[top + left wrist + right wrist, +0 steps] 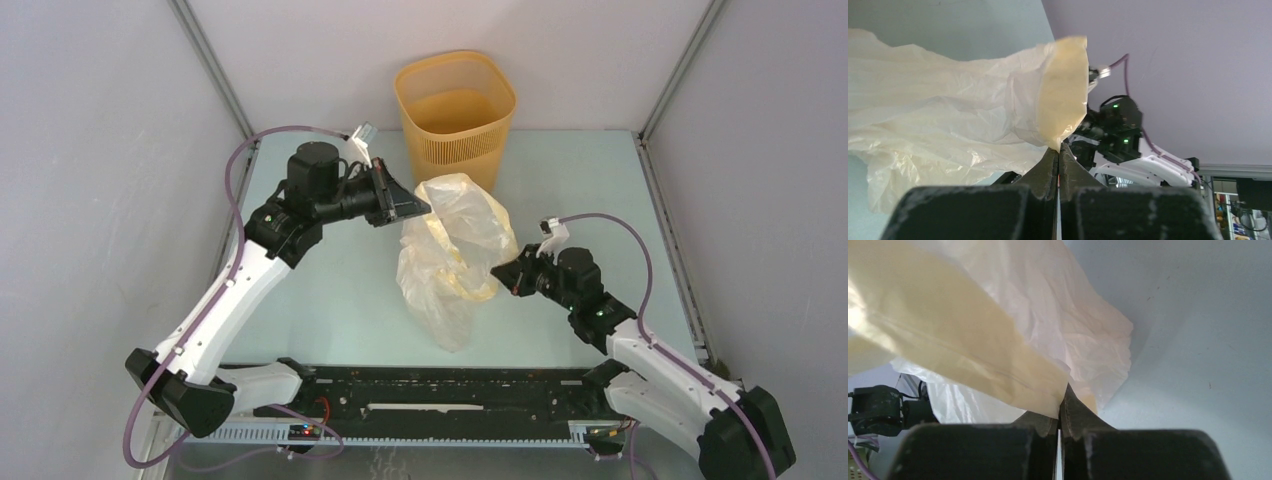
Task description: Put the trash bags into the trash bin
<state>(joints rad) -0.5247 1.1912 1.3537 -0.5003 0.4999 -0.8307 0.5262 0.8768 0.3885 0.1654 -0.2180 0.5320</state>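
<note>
Table [340, 290] first: pale green, grey walls around it, and both arms reaching in from the near edge. At the far edge stands the trash bin [455, 150], orange-yellow, upright, mouth open to the ceiling, and I see nothing inside it.

Now the trash bag [450, 270]. It hangs in the air just in front of the bin, strung between the two arms, mouth gaping and its crinkled tail drooping toward the table. From above I can't tell whether that tail touches the surface, or whether the film brushes the bin's wall.

Down to the pale yellow rim band [1063, 95], and that's where both grips are. The left gripper [1059, 150] is clenched tight on the band at the bin side, film pinched right at the fingertips. The right gripper [1060, 405] is clamped on the opposite, nearer stretch of the band, jaws pressed together with only plastic between them.

What worries me is how little each pinch has. If the arms pull apart too hard as they carry it over, the thin film could slip out or tear. That loose tail hangs low too. Unless it is lifted high enough, it could catch the bin's rim and shove or tip the bin.
</note>
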